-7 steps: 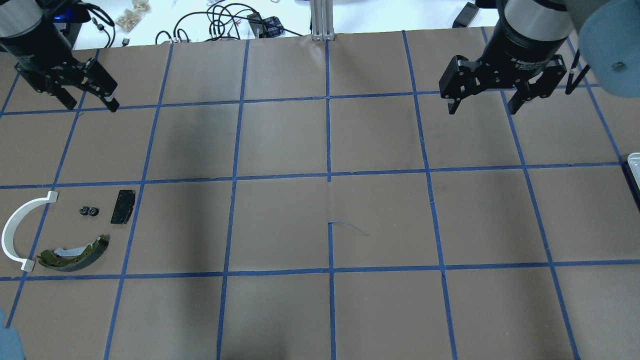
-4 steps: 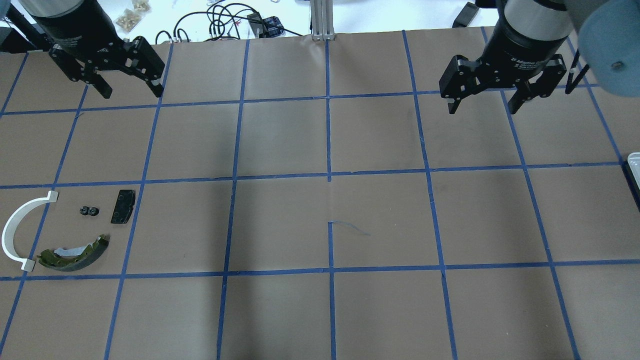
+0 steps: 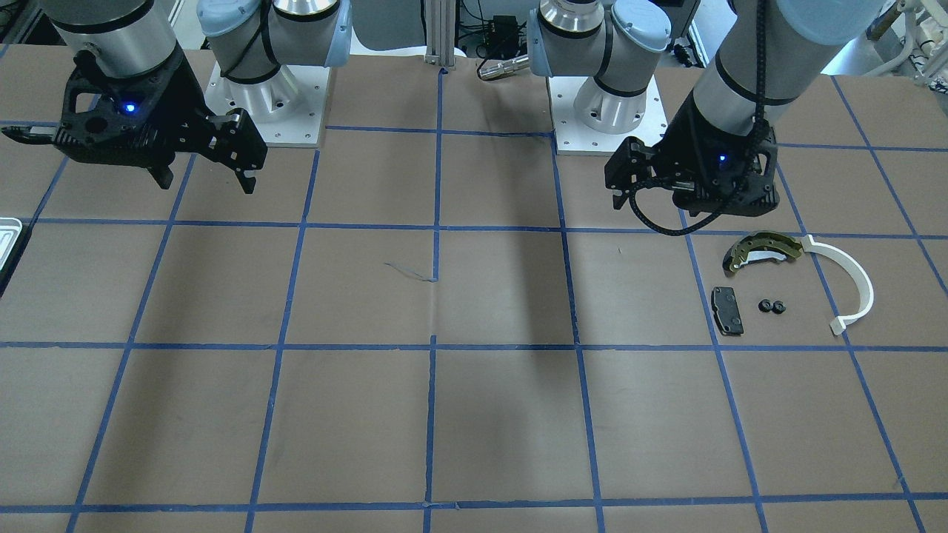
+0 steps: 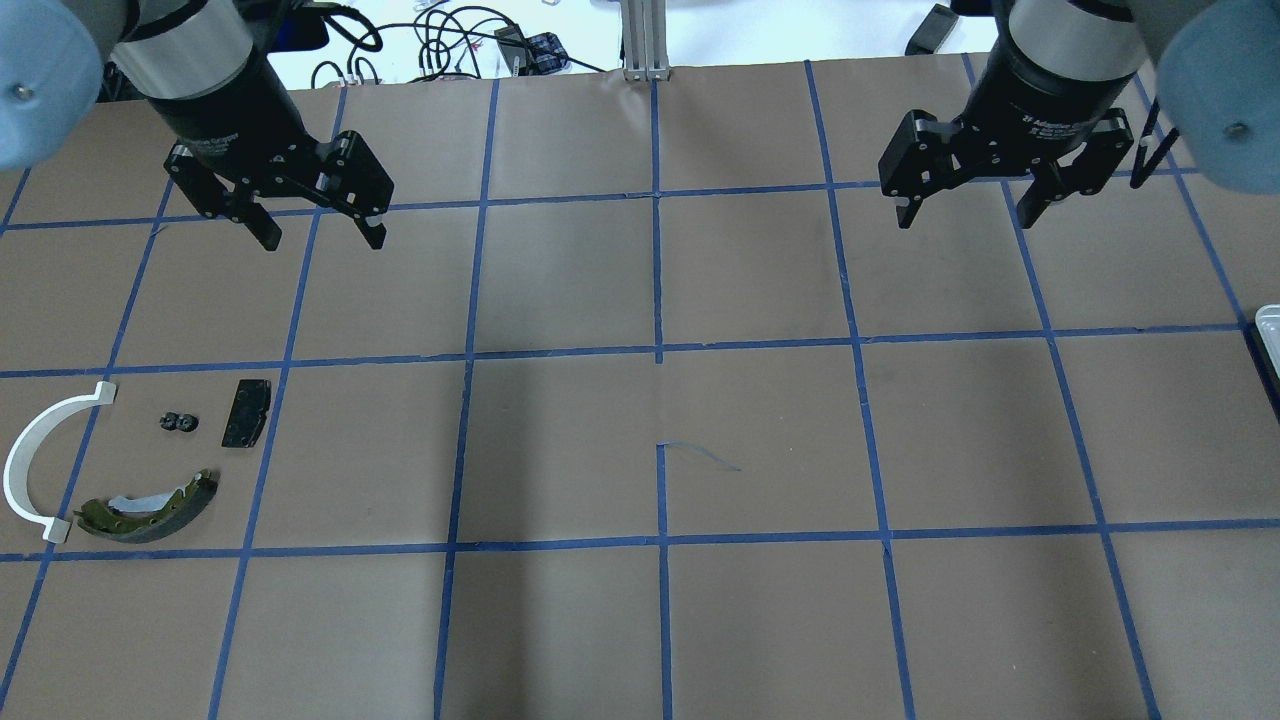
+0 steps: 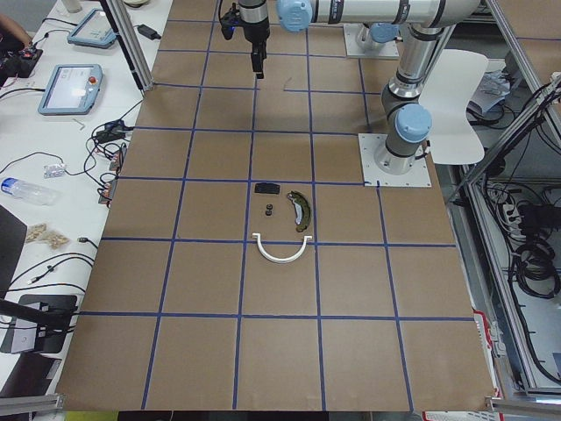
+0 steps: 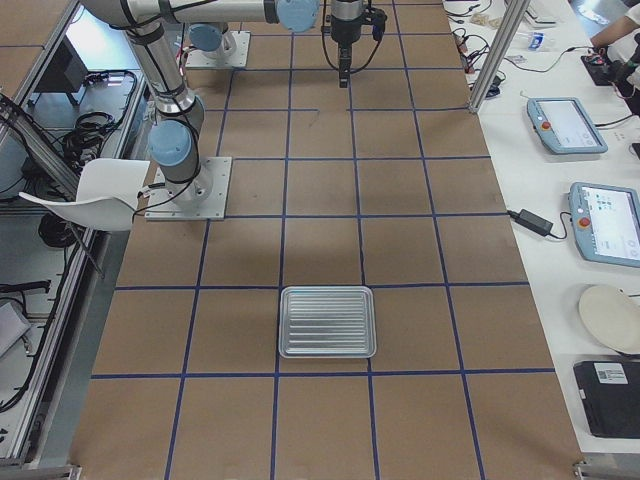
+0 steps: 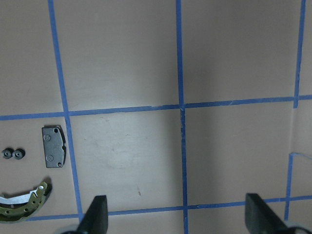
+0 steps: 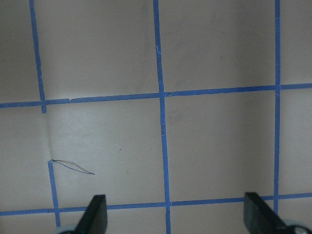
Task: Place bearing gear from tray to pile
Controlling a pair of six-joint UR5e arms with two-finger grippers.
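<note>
Two small black bearing gears (image 4: 178,423) lie on the table inside the pile, between the white arc strip (image 4: 30,462), the black pad (image 4: 246,412) and the olive-gold brake shoe (image 4: 150,508). They also show in the left wrist view (image 7: 13,154) and the front view (image 3: 771,306). The silvery tray (image 6: 327,290) stands at the table's right end and looks empty; only its edge (image 4: 1268,318) shows overhead. My left gripper (image 4: 322,238) is open and empty, high above the table behind the pile. My right gripper (image 4: 967,218) is open and empty at the far right.
Brown paper with a blue tape grid covers the table. Cables and small bags lie beyond the far edge (image 4: 450,40). An aluminium post (image 4: 645,40) stands at the far middle.
My left arm has swung from the far left corner to the right and a little nearer, still open. The right arm and the parts have not moved.
</note>
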